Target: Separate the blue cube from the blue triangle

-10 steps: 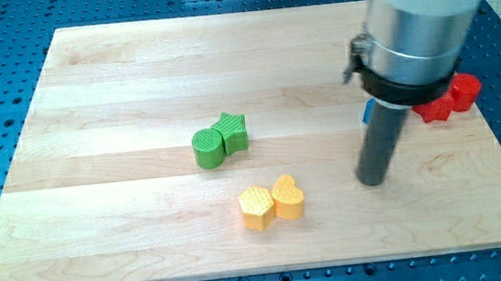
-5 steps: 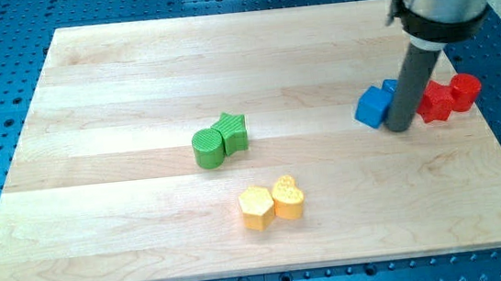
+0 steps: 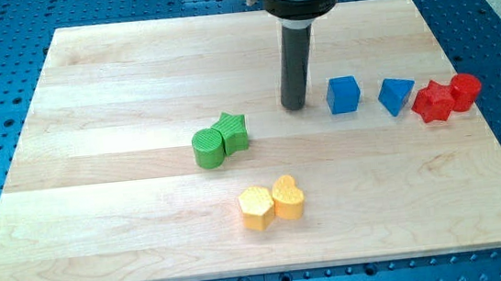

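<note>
My tip (image 3: 294,107) (a bare rod, no jaws to open or close) rests on the board (image 3: 96,72) just left of the blue cube (image 3: 343,95), apart from it. Right of the cube, across a clear gap, lies the blue triangle (image 3: 396,96), near the red blocks (image 3: 445,98)

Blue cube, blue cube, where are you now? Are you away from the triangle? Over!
My tip just left of the blue cube. Cube apart from the blue triangle, bare wood between. Nothing in the way.
</note>
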